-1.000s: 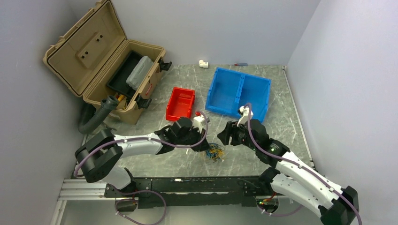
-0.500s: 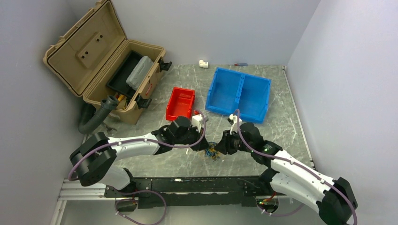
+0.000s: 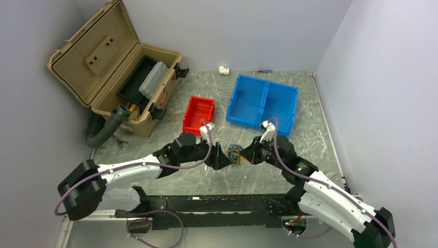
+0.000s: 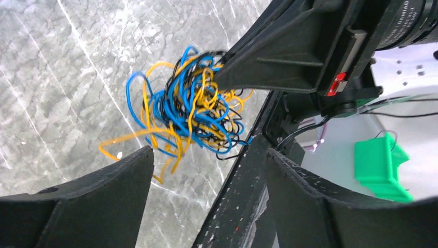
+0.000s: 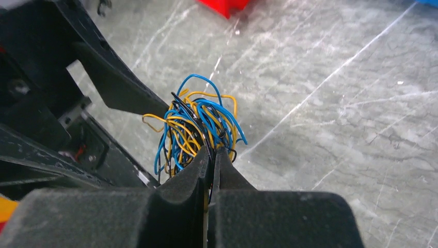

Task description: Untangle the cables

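- Grey marbled table [image 3: 310, 108] fills this walled cell; a tan toolbox [image 3: 113, 77], a red bin [image 3: 199, 113] and a blue bin [image 3: 262, 103] sit at its far side, well apart from the work.
- The cables [image 3: 236, 151] are one small snarl of blue, yellow-orange and black strands; it sits between the two grippers, toward the near edge, and appears to be raised off the surface.
- The right gripper [image 5: 212, 155] has its jaws pressed together on a few strands at the snarl's edge; the rest blooms out beyond the tips.
- The left gripper [image 4: 206, 160] stands wide apart and holds nothing; the snarl is just ahead of its fingertips, seemingly not touching.
- Handling, as a judgement: almost weightless, limp yet springy; the thin smooth strands could slide out of a pinch; the loops catch on one another, so a hard tug would likely tighten the knot rather than free it.
- The best hold looks to be the yellow-orange loop [image 4: 119, 147] trailing clear of the mass; take that single strand well away from the right pinch and draw it out gently.
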`<state>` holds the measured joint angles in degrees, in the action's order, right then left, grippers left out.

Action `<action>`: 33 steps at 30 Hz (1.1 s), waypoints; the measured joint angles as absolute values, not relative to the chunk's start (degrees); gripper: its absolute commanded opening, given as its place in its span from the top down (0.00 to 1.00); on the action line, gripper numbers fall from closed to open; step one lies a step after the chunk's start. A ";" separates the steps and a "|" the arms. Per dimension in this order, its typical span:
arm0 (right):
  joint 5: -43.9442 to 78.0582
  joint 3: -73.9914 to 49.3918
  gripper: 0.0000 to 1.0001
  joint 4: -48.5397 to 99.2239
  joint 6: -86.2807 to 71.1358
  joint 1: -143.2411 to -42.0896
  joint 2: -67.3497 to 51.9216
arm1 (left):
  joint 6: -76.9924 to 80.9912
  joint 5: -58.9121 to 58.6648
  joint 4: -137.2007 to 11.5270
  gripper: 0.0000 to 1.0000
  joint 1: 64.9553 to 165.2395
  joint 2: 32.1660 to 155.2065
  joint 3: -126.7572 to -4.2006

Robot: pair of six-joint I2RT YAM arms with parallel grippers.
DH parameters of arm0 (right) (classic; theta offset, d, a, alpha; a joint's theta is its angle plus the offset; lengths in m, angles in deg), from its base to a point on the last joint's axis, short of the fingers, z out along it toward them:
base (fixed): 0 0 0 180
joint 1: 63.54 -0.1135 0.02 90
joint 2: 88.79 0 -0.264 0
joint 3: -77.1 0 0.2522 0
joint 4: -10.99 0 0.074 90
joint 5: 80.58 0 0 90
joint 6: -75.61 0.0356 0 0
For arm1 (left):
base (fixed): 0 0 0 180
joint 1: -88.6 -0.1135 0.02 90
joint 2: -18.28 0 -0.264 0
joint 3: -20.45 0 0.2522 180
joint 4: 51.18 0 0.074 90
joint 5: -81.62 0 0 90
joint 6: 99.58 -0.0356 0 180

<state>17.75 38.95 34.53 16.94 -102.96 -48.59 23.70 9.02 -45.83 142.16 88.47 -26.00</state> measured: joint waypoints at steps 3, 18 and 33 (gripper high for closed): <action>15.50 38.95 1.00 32.71 19.50 -102.96 -50.03 | 26.30 7.67 -42.37 0.15 142.16 87.42 -23.18; 16.22 42.52 1.00 19.10 28.31 -102.96 -47.69 | 30.63 5.22 -37.13 0.87 142.16 90.13 -24.55; -4.82 36.57 0.92 40.36 27.46 -103.35 -53.55 | 26.08 5.81 -47.38 1.00 136.30 84.69 -25.17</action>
